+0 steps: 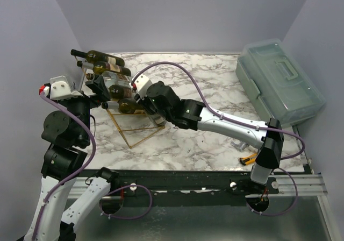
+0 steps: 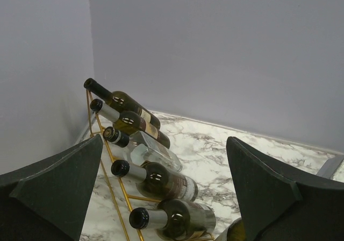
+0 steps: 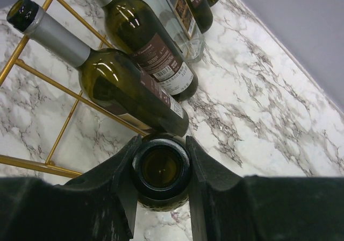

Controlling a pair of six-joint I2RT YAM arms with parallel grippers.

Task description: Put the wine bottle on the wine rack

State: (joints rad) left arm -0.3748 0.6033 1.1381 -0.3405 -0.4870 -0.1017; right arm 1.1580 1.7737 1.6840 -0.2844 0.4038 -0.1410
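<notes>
1. Right tool (image 3: 161,150) is clamped on the neck of the wine bottle (image 3: 161,171), whose mouth faces the wrist camera.
2. Wine bottle sits just beside the lowest of five racked bottles (image 2: 161,181), at the low end of the wine rack (image 3: 32,162); contact with the rungs cannot be told.
3. Left tool (image 2: 165,140) is spread wide and empty, facing the rack.
4. Rack stands on the marble table (image 1: 215,90).
5. Judged stage: placement is nearly complete; seating and release are left.

The white, grey-veined marble table (image 1: 204,139) carries three things; the gold wire wine rack (image 1: 137,130) stands at its far left; a translucent plastic lidded box (image 1: 279,79) sits along the far right edge; a small yellow-and-black tool (image 1: 248,158) lies near right, well apart from both.
</notes>
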